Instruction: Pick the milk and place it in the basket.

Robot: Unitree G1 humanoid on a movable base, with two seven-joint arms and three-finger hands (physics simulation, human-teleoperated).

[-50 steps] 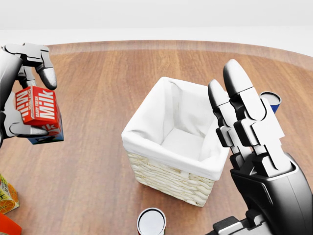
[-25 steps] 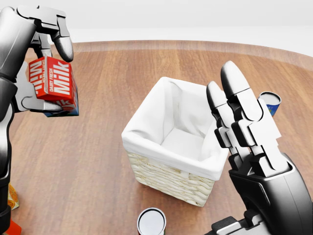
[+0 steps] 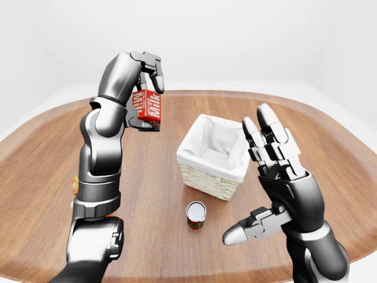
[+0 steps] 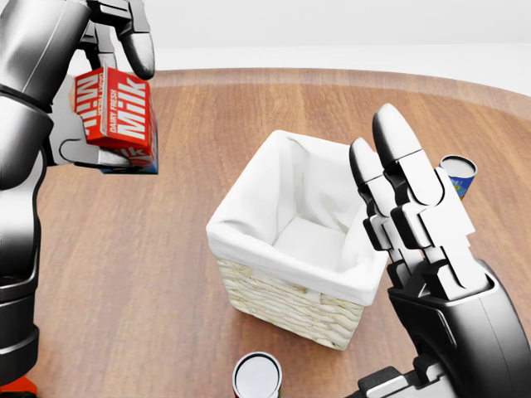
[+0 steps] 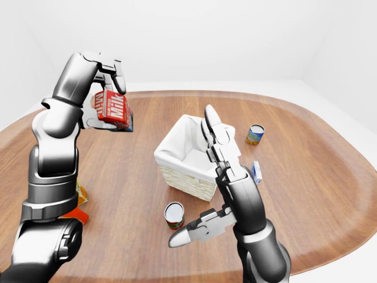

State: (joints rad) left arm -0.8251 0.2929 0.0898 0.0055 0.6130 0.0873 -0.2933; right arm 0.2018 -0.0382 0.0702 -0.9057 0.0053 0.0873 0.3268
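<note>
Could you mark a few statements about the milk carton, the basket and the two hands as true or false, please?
1. The left hand grips the milk carton. True.
2. The carton lies inside the basket. False: it is held in the air, left of the basket in the head view.
3. The right hand is open and holds nothing. True.
4. The basket has a red lining. False: white.
5. A can stands below the basket in the head view. True.
</note>
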